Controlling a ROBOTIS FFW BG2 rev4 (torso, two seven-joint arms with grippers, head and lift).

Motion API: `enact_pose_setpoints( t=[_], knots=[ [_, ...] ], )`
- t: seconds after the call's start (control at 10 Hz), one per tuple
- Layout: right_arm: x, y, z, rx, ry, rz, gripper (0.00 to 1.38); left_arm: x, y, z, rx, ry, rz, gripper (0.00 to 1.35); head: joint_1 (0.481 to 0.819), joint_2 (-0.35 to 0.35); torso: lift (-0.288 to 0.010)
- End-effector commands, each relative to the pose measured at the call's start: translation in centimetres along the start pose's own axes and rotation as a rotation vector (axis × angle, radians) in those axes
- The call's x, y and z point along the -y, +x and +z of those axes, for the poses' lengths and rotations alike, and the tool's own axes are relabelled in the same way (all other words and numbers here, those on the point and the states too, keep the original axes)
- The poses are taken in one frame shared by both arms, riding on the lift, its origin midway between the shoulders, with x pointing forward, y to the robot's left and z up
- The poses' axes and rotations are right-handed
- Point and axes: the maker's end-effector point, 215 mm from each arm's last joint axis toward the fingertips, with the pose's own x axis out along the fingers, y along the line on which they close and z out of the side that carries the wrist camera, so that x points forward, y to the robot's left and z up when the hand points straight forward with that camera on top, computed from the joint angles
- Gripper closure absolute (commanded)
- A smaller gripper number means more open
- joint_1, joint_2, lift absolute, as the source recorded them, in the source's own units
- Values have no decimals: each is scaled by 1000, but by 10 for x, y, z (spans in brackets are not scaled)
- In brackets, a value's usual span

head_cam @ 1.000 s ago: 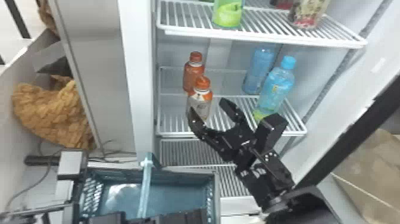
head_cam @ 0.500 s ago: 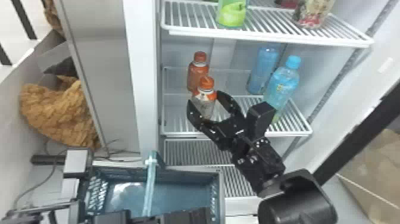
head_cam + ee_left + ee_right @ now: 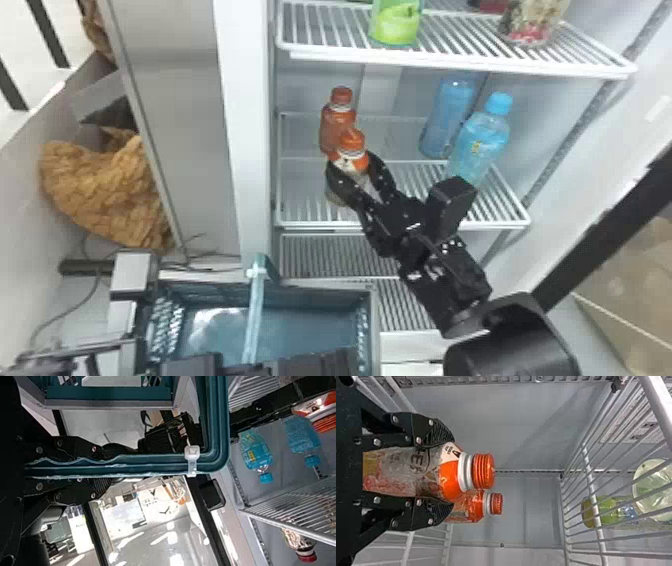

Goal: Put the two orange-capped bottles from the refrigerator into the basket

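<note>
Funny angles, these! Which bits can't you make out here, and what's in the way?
- Rear orange-capped bottle, lower part: head view, hidden behind the front orange-capped bottle.
- Front orange-capped bottle, bottom: right wrist view, hidden by the right end effector.
- Basket, near side: head view, covered by dark arm parts and cut off by the bottom edge.
- Green container, top: head view, cut off by the top edge.
</note>
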Motion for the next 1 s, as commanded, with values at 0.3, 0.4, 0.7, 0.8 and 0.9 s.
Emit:
enact_pose_setpoints(
  t=[0.3, 0.4, 0.7, 0.8, 0.9],
  knots=[
    [-6, -59, 60, 62, 74, 10, 900, 1, 0, -1, -2, 0, -3, 1139, 695, -201, -288],
    [-20, -77, 58, -2, 105, 51, 900, 0, 0, -1, -3, 0, 0, 1139, 695, -209, -288],
    [-62, -136, 66, -139, 156, 123, 900, 0, 1, -1, -4, 0, 1, 1139, 695, -211, -288],
    [-75, -147, 63, -189, 177, 158, 900, 0, 1, -2, -6, 0, 0, 1139, 695, -214, -288],
    [-89, -157, 52, -260, 196, 206, 900, 0, 2, -2, -7, 2, 2, 1139, 695, -213, -288]
  ],
)
